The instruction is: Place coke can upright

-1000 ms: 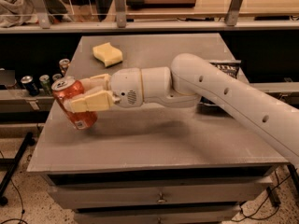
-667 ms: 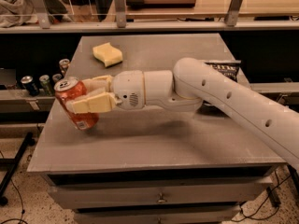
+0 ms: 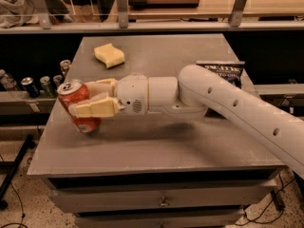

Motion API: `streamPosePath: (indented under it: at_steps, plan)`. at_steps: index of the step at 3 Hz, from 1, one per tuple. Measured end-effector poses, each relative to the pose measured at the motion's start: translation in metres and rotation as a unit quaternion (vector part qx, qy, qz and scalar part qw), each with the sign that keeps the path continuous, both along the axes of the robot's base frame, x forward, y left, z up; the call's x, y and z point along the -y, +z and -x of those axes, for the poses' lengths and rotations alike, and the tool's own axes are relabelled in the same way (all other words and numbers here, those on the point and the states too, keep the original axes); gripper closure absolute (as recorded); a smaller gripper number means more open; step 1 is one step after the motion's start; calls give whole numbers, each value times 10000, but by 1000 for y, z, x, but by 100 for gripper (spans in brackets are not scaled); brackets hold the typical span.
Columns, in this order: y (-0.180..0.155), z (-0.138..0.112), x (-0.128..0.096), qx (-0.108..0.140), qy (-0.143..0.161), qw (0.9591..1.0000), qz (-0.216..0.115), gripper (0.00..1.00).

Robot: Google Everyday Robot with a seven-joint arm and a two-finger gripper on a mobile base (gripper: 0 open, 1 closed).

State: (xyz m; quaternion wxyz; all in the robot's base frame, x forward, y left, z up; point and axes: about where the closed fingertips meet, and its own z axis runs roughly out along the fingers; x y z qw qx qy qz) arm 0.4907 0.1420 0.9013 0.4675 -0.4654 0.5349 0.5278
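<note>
While the white arm [image 3: 237, 106] is reaching in from the right across the grey table [image 3: 156, 151], the gripper [image 3: 81, 99] is sitting over the table's left part, near the left edge. Its two cream fingers [image 3: 95, 109] are closed on the coke can [image 3: 86, 123], one finger pressing the near side of the can and the other lying along the far side.

The can is not standing straight: it is leaning, with its silver top tipping up and to the left and its base pointing down toward the tabletop. A shadow is lying just under the base. Whether the base is touching the surface cannot be told.

A yellow sponge [image 3: 109, 55] is lying on the far-left part of the table, well apart from the can. A dark snack bag [image 3: 221, 70] is lying on the far-right part, with the arm partly covering it.

Several other cans [image 3: 31, 85] are standing on a lower shelf to the left of the table, beyond its edge. A drawer front with a small handle [image 3: 164, 203] is showing below the near edge of the table.
</note>
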Motion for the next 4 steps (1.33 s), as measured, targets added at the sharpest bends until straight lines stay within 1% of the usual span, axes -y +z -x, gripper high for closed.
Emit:
streamPosePath:
  at_steps: [1, 2, 4]
  plan:
    - [-1, 1, 0, 94, -42, 9999, -33, 82]
    - [-1, 2, 0, 228, -71, 9997, -101, 57]
    - [0, 4, 1, 463, -102, 9987, -194, 12]
